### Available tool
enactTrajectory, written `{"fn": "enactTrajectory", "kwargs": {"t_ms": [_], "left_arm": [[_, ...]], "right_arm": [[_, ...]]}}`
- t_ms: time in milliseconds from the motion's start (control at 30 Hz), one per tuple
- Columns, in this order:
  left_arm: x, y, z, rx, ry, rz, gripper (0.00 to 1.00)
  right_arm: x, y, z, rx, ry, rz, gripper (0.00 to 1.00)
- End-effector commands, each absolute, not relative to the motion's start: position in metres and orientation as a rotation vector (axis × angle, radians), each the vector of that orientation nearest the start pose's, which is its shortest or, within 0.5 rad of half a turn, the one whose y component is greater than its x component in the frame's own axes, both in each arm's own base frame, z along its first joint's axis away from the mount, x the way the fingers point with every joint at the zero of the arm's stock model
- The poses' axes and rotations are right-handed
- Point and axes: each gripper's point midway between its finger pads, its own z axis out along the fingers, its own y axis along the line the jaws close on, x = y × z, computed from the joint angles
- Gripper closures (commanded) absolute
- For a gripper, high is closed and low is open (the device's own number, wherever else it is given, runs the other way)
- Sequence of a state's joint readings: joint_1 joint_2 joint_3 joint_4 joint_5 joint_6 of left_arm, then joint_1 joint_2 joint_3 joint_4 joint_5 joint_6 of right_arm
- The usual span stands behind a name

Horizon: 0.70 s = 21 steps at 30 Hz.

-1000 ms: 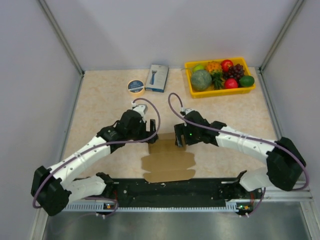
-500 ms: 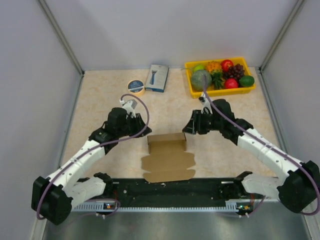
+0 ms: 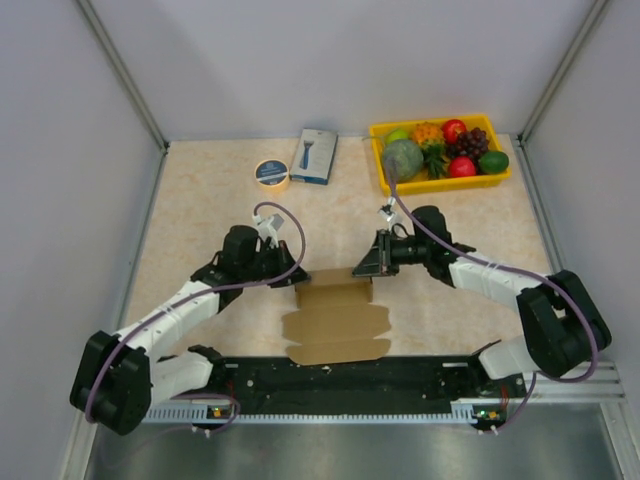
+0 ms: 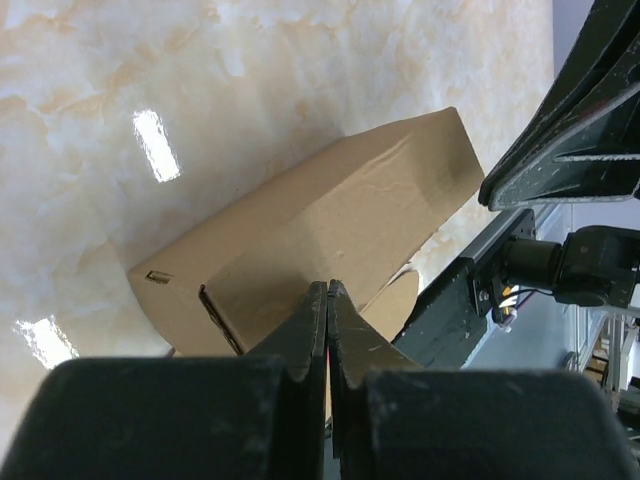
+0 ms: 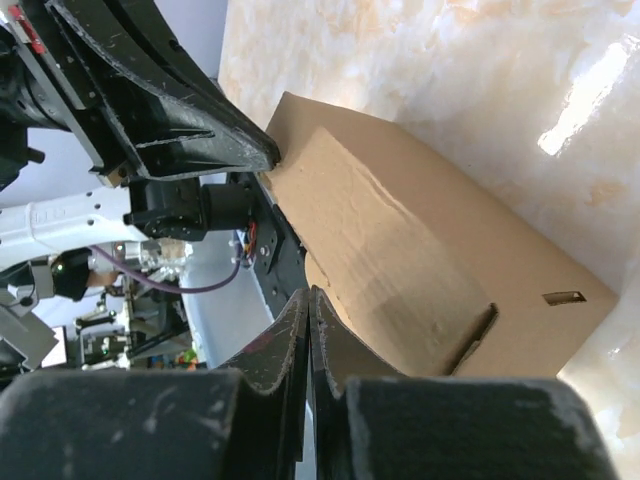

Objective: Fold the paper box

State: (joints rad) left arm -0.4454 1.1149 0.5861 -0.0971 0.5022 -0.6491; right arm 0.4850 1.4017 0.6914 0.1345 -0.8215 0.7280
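Beige marbled table (image 3: 200, 210), closed in by pale grey walls (image 3: 330, 60) on three sides.

Containers:
- Yellow tray (image 3: 440, 185) at the far right corner. It holds a large grey-green round fruit (image 3: 402, 159), a red apple (image 3: 454, 130), dark grapes (image 3: 472, 143), a second red fruit (image 3: 461, 167), a green fruit (image 3: 493, 161) and a spiky orange piece (image 3: 428, 132), all packed close.
- Left of the tray, apart from it, lies a small blue-and-white printed box (image 3: 314, 156), with a round roll (image 3: 271, 173) just beside it.

Task item:
- The paper box (image 3: 335, 320) sits at the table's centre, toward the near edge, between the two arms.
- Its far part is folded up into a long closed section. The near flaps lie flat on the table, rounded edges toward the arm bases.

Jaws:
- Left gripper (image 4: 327, 290): fingers pressed fully together. The tips sit at the left end of the folded section, at or against the cardboard. Whether any card is pinched cannot be told.
- Right gripper (image 5: 308, 295): fingers likewise closed tight. The tips meet the right end of the same section, near the slotted end flap.
- From above, the two grippers face each other across the folded section, one at each end.
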Motion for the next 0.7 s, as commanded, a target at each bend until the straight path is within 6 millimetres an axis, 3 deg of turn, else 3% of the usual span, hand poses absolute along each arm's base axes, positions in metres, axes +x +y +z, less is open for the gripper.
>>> {"fn": "enactTrajectory", "kwargs": {"t_ms": [0,333,500,667], "left_arm": [[0.225,-0.224,0.127,0.098,2.286,-1.148,1.00],[0.224,-0.211,0.088,0.055,2.340,-1.062,1.00],[0.223,-0.207,0.075,0.057,2.361,-1.030,1.00],[0.223,-0.210,0.092,0.106,2.327,-1.057,1.00]], "right_arm": [[0.228,0.286,0.148,-0.319,2.226,1.620,1.00],[0.222,0.273,0.095,-0.223,2.321,1.549,1.00],[0.225,0.274,0.105,-0.222,2.298,1.574,1.00],[0.231,0.279,0.139,-0.282,2.231,1.597,1.00]]}}
